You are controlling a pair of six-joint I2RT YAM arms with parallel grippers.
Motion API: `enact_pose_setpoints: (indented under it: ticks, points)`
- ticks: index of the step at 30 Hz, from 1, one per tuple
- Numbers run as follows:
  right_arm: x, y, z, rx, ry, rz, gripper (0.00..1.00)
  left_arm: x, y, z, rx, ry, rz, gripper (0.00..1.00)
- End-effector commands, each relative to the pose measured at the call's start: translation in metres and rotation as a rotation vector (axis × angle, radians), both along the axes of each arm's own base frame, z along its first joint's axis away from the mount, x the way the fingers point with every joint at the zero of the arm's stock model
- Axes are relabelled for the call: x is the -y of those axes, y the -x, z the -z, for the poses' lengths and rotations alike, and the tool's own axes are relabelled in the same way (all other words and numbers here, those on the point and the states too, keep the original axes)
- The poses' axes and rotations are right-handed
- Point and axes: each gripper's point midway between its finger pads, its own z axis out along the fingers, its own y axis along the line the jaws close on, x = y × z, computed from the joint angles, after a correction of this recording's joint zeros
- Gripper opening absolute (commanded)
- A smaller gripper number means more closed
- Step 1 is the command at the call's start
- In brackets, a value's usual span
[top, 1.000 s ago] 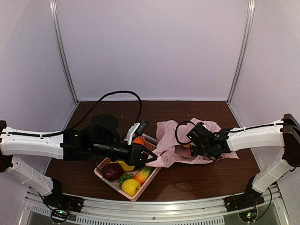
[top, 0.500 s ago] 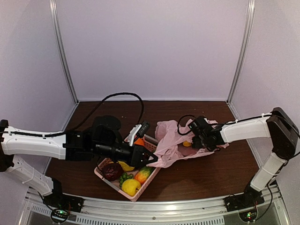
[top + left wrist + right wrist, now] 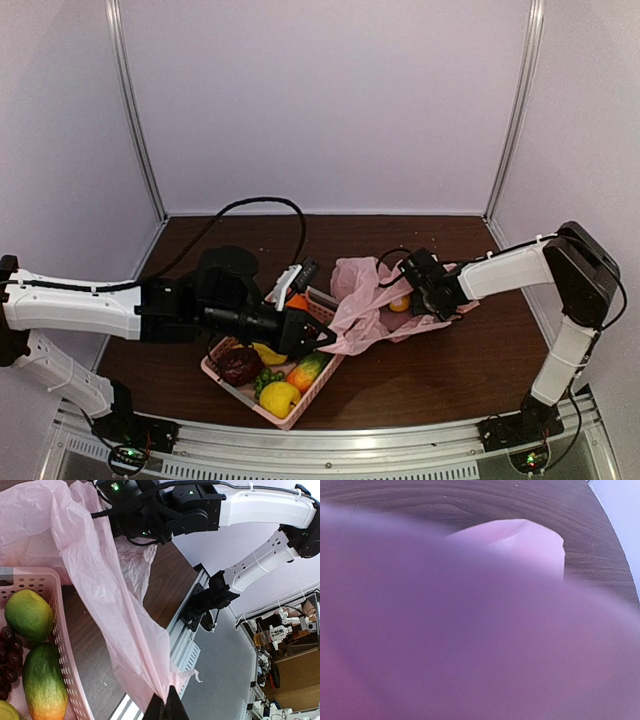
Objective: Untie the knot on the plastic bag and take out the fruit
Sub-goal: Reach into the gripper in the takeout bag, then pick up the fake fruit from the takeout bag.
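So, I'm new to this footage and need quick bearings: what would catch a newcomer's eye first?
The pink plastic bag stretched between the two arms: the left gripper pinches one corner, while the right gripper is buried in its folds. Next, the pink basket of colourful fruit at the near edge, under the left arm.

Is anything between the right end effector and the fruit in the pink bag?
Probably the bag itself. The fruit lies close beside the right end effector, but blurred pink film fills most of the right wrist view, so plastic seems to hang before it.
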Motion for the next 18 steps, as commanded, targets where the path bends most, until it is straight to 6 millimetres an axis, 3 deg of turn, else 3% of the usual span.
enact_pose_setpoints:
  ticks: [1, 4, 7, 12, 18]
  points:
    - [0.012, -0.004, -0.002, -0.003, -0.005, 0.035, 0.55, 0.008, 0.006, -0.021, 0.019, 0.058, 0.044, 0.00]
    - [0.008, -0.004, -0.012, 0.009, -0.032, 0.015, 0.45, 0.012, 0.005, -0.021, 0.020, 0.062, 0.047, 0.00]
    - [-0.001, -0.004, -0.026, 0.029, -0.088, -0.032, 0.40, 0.016, 0.003, -0.022, 0.021, 0.066, 0.045, 0.00]
    - [-0.031, 0.002, -0.069, 0.106, -0.272, -0.184, 0.38, 0.022, -0.001, -0.023, 0.024, 0.068, 0.035, 0.00]
    - [-0.077, 0.034, -0.115, 0.162, -0.539, -0.462, 0.39, 0.025, -0.009, -0.024, 0.017, 0.077, 0.011, 0.00]
